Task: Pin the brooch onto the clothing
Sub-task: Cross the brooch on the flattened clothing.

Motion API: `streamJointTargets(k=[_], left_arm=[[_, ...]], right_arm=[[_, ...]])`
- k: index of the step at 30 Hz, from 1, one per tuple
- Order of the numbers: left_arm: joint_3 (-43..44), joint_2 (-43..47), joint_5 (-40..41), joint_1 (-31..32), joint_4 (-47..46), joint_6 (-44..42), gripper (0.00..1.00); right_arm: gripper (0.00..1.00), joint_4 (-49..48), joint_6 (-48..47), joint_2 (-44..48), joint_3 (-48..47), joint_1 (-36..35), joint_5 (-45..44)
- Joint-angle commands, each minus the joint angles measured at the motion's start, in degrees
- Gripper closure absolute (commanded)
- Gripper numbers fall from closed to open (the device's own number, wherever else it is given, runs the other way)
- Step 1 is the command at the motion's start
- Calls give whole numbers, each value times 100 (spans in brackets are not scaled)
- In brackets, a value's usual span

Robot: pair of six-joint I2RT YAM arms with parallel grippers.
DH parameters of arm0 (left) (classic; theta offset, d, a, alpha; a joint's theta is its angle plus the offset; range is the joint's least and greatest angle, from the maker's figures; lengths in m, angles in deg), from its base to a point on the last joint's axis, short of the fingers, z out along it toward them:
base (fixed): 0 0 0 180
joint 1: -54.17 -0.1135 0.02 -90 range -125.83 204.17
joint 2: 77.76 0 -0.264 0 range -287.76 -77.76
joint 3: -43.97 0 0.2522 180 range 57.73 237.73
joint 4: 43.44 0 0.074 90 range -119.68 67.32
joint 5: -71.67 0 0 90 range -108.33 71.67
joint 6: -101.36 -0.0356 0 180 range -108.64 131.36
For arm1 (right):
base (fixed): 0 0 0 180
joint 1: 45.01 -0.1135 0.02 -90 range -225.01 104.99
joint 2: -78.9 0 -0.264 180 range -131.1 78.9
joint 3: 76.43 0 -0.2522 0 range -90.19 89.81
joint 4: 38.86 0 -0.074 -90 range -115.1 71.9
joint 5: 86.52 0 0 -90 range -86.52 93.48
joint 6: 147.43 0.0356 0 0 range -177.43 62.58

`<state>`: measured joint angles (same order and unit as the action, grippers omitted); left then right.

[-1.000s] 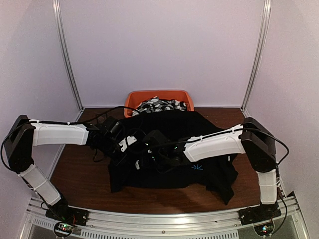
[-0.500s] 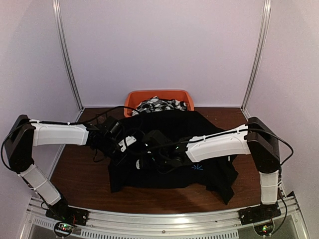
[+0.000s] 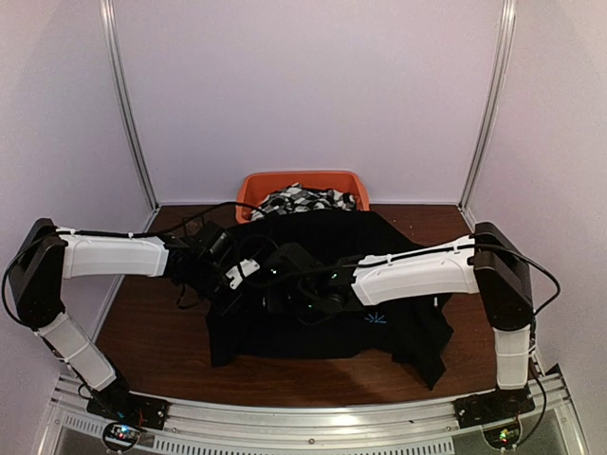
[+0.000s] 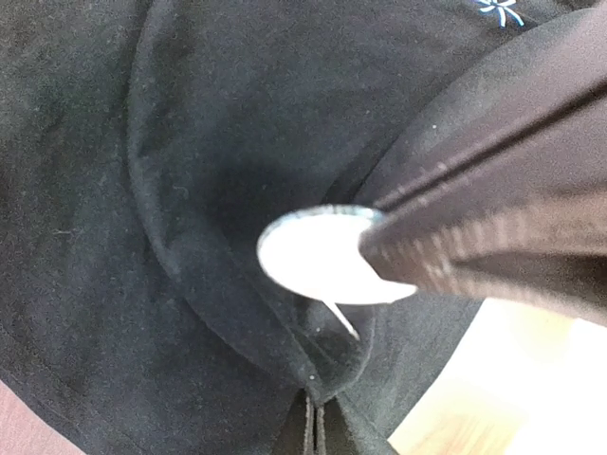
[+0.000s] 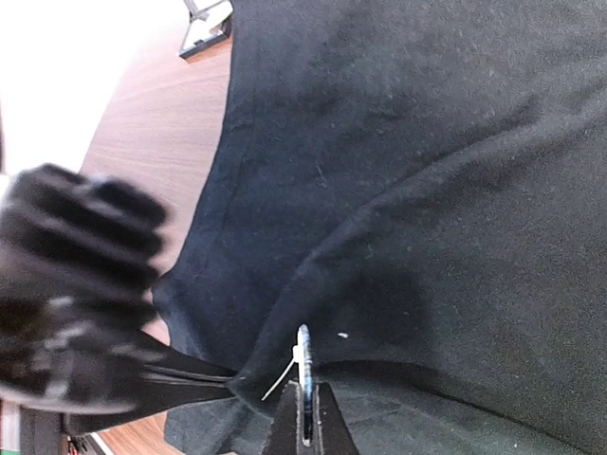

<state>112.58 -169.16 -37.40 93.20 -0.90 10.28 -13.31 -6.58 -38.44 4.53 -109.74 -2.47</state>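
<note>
Pinching up a black shirt (image 4: pixel 142 190) fold with left gripper (image 4: pixel 316 427); clamping brooch (image 4: pixel 313 256) in right gripper (image 5: pixel 304 427), pin (image 4: pixel 341 319) aimed to pierce.

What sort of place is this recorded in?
Probably a lab test booth: plain white walls with metal corner posts, and two robot arms bolted to a wooden table.
</note>
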Motion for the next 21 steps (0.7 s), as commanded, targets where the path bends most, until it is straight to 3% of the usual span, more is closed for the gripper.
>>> streamJointTargets(k=[1, 21], left_arm=[[6, 35, -160, 35, -169, 3, 100], [-27, 156, -315, 35, -219, 4, 100]], right_arm=[[100, 304, -178, -88, -302, -158, -460], [100, 785, -181, -364, -557, -303, -937]])
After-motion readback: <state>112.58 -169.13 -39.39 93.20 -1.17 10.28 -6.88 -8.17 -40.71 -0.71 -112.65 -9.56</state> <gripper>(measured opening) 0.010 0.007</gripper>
